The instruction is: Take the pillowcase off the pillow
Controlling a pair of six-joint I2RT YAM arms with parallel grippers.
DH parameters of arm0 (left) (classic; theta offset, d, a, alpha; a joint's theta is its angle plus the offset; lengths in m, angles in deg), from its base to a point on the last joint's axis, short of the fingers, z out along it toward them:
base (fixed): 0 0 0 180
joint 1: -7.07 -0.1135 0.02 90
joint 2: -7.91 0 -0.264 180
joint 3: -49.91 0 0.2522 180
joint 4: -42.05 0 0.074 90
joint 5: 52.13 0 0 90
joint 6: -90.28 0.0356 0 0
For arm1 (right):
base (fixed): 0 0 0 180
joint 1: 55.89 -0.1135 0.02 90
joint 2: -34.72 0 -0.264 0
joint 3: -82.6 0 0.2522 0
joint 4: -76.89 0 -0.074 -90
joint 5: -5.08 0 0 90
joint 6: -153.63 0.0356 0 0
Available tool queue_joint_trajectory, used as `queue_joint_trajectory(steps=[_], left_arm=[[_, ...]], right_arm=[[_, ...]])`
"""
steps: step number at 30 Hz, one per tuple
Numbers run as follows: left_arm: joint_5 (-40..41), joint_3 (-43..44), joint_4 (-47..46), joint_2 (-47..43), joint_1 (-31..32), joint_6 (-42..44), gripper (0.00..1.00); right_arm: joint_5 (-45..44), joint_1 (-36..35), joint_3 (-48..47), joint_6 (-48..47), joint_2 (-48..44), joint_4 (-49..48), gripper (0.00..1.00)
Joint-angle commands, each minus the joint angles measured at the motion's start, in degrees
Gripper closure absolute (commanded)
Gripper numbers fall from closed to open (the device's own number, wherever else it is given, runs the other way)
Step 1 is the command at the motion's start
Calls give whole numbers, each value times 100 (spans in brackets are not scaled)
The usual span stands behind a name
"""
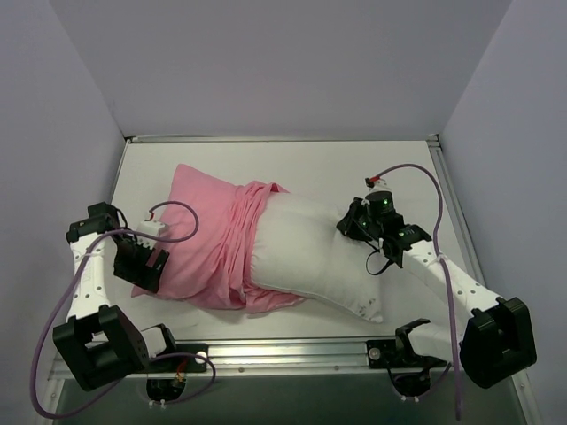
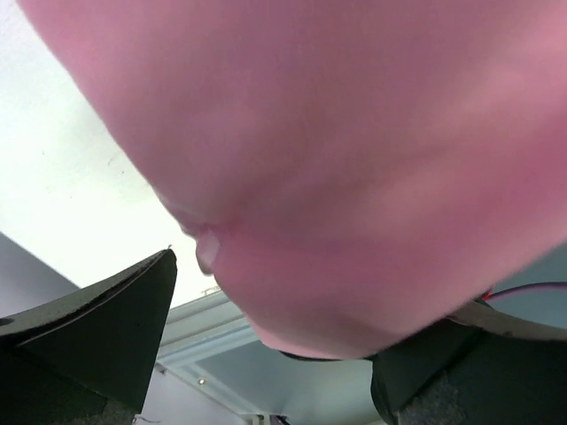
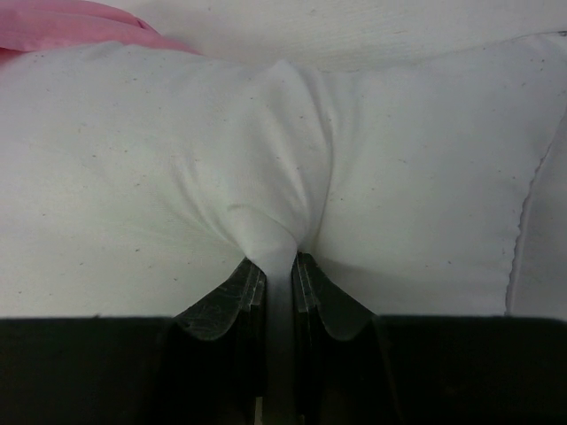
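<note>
The pink pillowcase covers the left part of the pillow and is bunched in folds near its middle. The white pillow lies bare on the right, slanting toward the near right. My right gripper is shut on a pinch of the pillow's fabric at its far right edge; in the right wrist view the cloth runs down between the closed gripper. My left gripper sits at the pillowcase's left end. In the left wrist view its fingers stand wide apart, with pink fabric bulging over and between them.
The white table has a metal rail along its near edge and grey walls on three sides. Purple cables loop over both arms. A strip of pillowcase shows at the top left of the right wrist view.
</note>
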Motion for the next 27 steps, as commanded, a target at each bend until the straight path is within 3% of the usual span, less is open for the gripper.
queue_joint_trajectory(steps=[1,2,3,4,5,6,8,12,14,18,23,25,26,27], left_arm=[[-367,-87,-417,25,-128,189,6],[-760,-104,-565,-54,-154,181,8],[-903,-113,-645,-98,-163,33,24],[-1053,-87,-794,-185,-163,-65,44],[-1063,-43,-865,-221,-172,-161,79],[-1054,27,-952,-274,-242,-328,98],[-671,71,-1347,-449,-365,-355,98],[490,316,-2498,-520,-1197,-259,98],[467,790,-2616,-398,-1367,-250,98],[-1916,1293,-1579,-581,-1289,-171,98],[-2434,1293,-1683,-582,-1043,-856,98],[-2600,1407,-1631,-590,-893,-1032,98],[-2653,1468,-1604,-599,-710,-1085,98],[-2688,1591,-1578,-608,-595,-1224,98]], right_arm=[[-317,181,190,-308,234,632,100],[-308,198,190,-316,269,606,100],[-290,216,181,-351,304,606,100],[-299,277,172,-378,357,597,100],[-299,321,164,-413,383,606,100],[-290,374,155,-483,410,606,100],[-255,619,155,-562,436,597,100],[-237,945,67,-791,472,676,100],[-229,989,23,-887,507,702,100],[-193,946,-397,-1072,621,904,100],[-527,946,-1153,-1370,533,1561,100],[-754,937,-1775,-1494,734,2131,77],[-834,902,-1979,-1573,805,2309,60],[-1114,841,-2181,-1591,858,2468,55]])
